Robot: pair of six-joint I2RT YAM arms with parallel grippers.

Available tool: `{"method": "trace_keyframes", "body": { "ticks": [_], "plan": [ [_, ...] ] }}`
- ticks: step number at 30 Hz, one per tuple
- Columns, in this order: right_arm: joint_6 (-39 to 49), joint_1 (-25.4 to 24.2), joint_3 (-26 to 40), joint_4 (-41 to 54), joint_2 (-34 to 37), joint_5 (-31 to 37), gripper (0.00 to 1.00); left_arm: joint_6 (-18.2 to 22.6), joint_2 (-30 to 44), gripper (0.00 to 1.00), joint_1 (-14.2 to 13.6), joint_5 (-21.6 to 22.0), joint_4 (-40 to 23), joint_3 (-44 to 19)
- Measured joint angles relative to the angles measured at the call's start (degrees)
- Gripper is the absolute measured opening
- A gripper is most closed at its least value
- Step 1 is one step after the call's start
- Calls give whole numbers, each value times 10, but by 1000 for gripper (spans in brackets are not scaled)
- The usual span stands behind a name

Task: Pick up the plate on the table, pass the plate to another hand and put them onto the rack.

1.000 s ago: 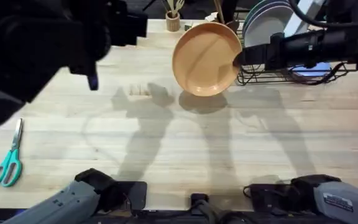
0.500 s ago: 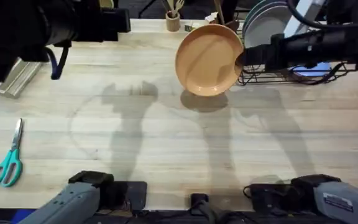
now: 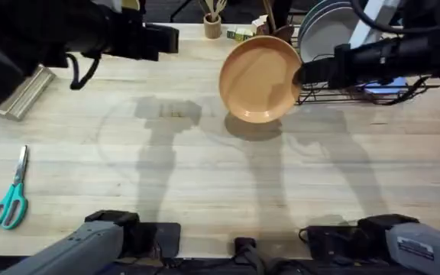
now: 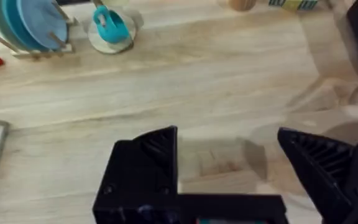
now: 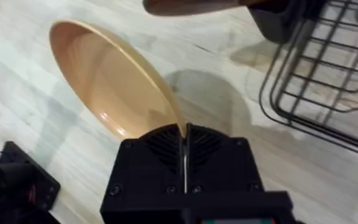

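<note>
The orange-tan plate (image 3: 260, 78) hangs tilted above the table (image 3: 205, 176), just left of the black wire rack (image 3: 357, 90). My right gripper (image 3: 298, 75) is shut on the plate's right rim; in the right wrist view the rim (image 5: 114, 81) runs edge-on into the closed fingers (image 5: 166, 146), with the rack (image 5: 316, 87) beside them. My left gripper (image 3: 170, 38) is raised over the table's far left, apart from the plate. In the left wrist view its fingers (image 4: 157, 155) stand wide open over bare wood with nothing between them.
Teal scissors (image 3: 10, 200) lie near the left edge. A metal strip (image 3: 25, 92) rests at the far left. Grey-white plates (image 3: 323, 30) stand in the rack. A small wooden rack with teal plates (image 4: 33, 25) and a teal cup (image 4: 110, 28) sit at the back.
The right gripper has carried the plate slightly rightward toward the rack. The left arm has come down a little and turned, still apart from the plate.
</note>
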State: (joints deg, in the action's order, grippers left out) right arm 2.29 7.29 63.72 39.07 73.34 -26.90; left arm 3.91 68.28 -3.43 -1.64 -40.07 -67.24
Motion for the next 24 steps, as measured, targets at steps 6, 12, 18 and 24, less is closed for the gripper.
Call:
{"method": "trace_keyframes", "body": {
  "ticks": [6,12,18,24],
  "plan": [
    [31,0,57,66,0,41,27,4,24,993,0,-9,-7,0],
    [67,0,113,103,0,87,27,12,24,993,0,-27,-30,0],
    [96,-8,168,129,-1,102,27,25,24,994,0,-33,-52,0],
    [116,-60,207,137,-1,106,26,37,24,994,0,-33,-61,0]
  ]
}}
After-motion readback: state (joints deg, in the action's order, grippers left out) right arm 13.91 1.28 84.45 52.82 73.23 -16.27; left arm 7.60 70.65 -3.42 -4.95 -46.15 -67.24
